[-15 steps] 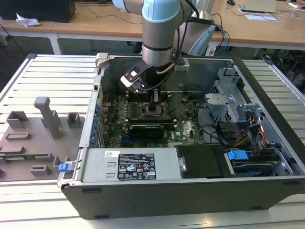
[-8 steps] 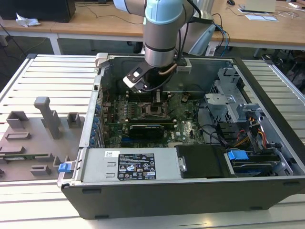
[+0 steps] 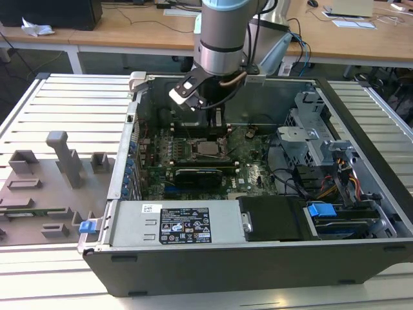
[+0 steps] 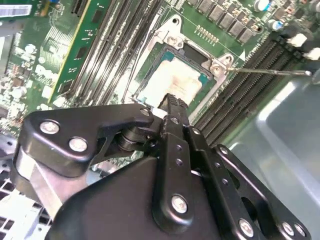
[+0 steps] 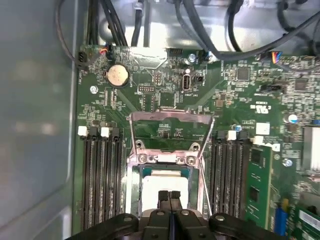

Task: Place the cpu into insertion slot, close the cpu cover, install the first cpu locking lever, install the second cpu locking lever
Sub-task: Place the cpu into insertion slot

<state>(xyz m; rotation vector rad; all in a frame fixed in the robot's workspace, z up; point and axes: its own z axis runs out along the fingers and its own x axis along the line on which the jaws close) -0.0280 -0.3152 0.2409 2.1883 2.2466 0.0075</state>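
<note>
- Your gripper [image 5: 169,194] hangs just above the chip [image 5: 165,181], fingers pressed together with nothing between them.
- The chip lies flat in the socket [image 5: 133,190], so placing looks done.
- The cover [image 5: 170,118] stands swung open.
- One lever [image 4: 265,71] sticks out unlatched; closing and both levers remain.

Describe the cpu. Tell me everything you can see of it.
The cpu is a small, flat square chip with a pale silvery-beige metal top. It lies flat in the insertion slot, framed by the slot's silvery rim. The cpu cover is swung open on its hinge beside it. The shut hand hovers over one edge; whether it touches cannot be told.
</note>
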